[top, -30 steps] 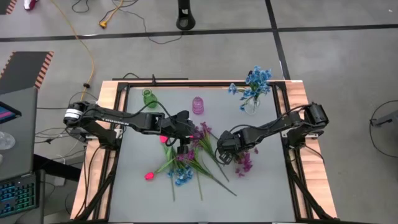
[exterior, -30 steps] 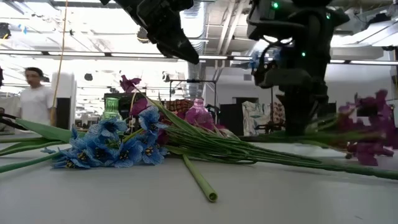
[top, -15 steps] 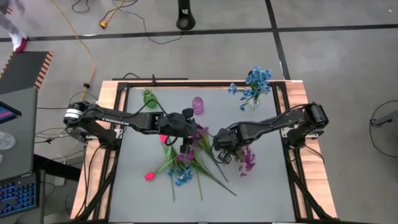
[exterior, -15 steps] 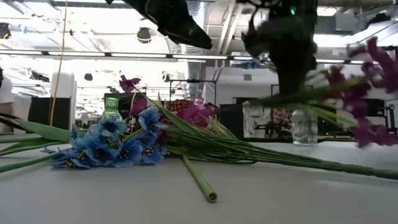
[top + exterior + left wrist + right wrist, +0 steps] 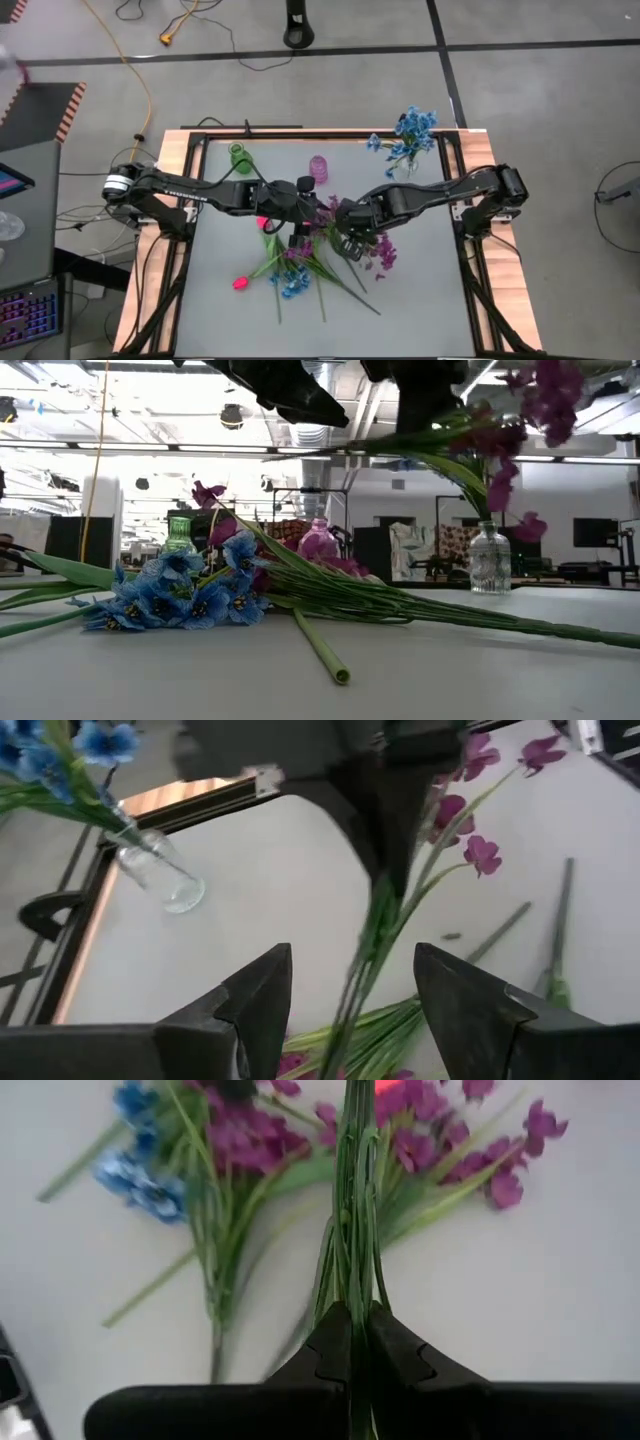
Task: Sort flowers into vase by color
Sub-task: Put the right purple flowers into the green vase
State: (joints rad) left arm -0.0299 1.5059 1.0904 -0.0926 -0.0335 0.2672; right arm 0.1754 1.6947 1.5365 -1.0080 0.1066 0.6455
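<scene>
Right gripper [image 5: 345, 215]: fingers pinched shut on the bundled green stems of a purple sprig [image 5: 381, 250], carried clear of the table over its middle; in the right wrist view the stems run straight between the pads, so the blooms trail off to the side rather than droop. Judged purpose: lifting one colour out for its vase.

Left gripper [image 5: 303, 190]: fingers about half open, holding nothing, hovering just left of the right gripper, seemingly placed to receive or steady the stems, which cross the gap between its fingers in the left wrist view.

Table [image 5: 420, 300]: grey top in a wooden frame.

Flower heap [image 5: 300, 265]: purple and blue sprigs lying flat at centre, stems fanned towards the near edge; unsorted stock.

Clear vase [image 5: 403, 168]: far right, already holding blue flowers [image 5: 412, 128].

Pink vase [image 5: 318, 168]: far centre, empty as far as seen; the likely home for the purple sprig.

Green vase [image 5: 238, 155]: far left, empty.

Pink-red bud [image 5: 240, 283]: alone, near left of the heap.
</scene>
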